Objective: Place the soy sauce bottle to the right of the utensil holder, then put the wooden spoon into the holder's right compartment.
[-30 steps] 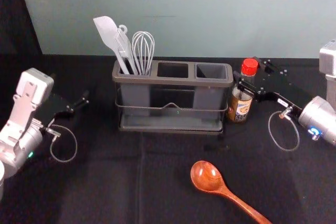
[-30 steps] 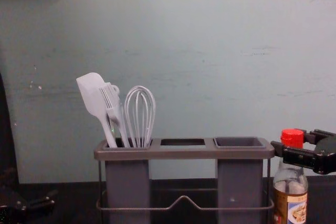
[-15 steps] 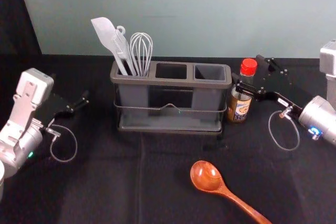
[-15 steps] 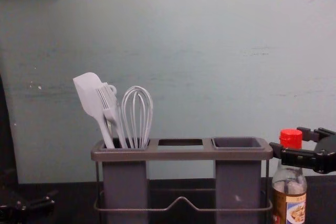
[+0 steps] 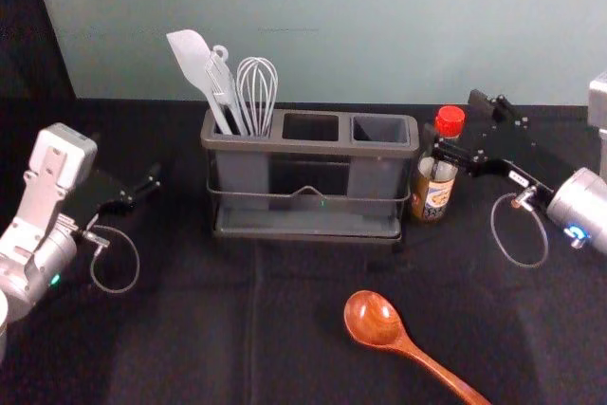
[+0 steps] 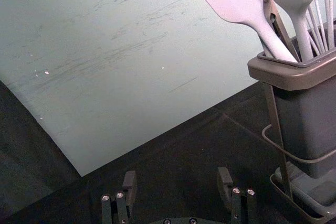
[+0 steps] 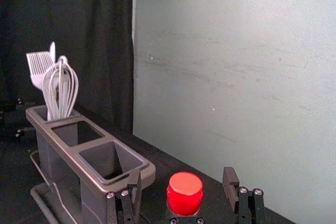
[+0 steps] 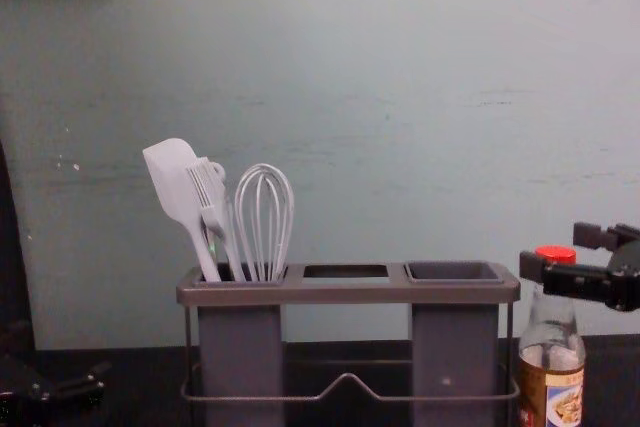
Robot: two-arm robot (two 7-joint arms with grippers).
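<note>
Finishing the bottle's placement looks like the step in hand; the soy sauce bottle (image 5: pixel 432 194) stands upright on the dark cloth (image 5: pixel 190 329), right of centre in the head view, just beside the right end of the utensil holder (image 5: pixel 275 146); whether the two touch, I cannot tell. At the right of that view the right gripper (image 5: pixel 457 123) is around the bottle's upper part, its jaws spread wide; the right wrist view gives the red cap (image 7: pixel 184 192) between them with a gap on each side, so nothing is clamped, and I judge the bottle to be let go. The left gripper (image 6: pixel 177 173) waits parked at the left of the head view, jaws apart and holding nothing.

The wooden spoon (image 5: pixel 373 318) lies at the lower right of the head view, its bowl toward the middle and its handle running to the bottom edge; the spoon step is not yet begun. The next move, as I read it, calls for the right gripper to back straight off, clear of cap and neck, since a sideways brush could tip the bottle or knock the holder; then it needs to come down to the spoon, take the handle, turn it upright and lower it into the right compartment (image 5: pixel 381 130); the white utensils (image 5: pixel 193 56) stand in the left one, well apart from that opening.
</note>
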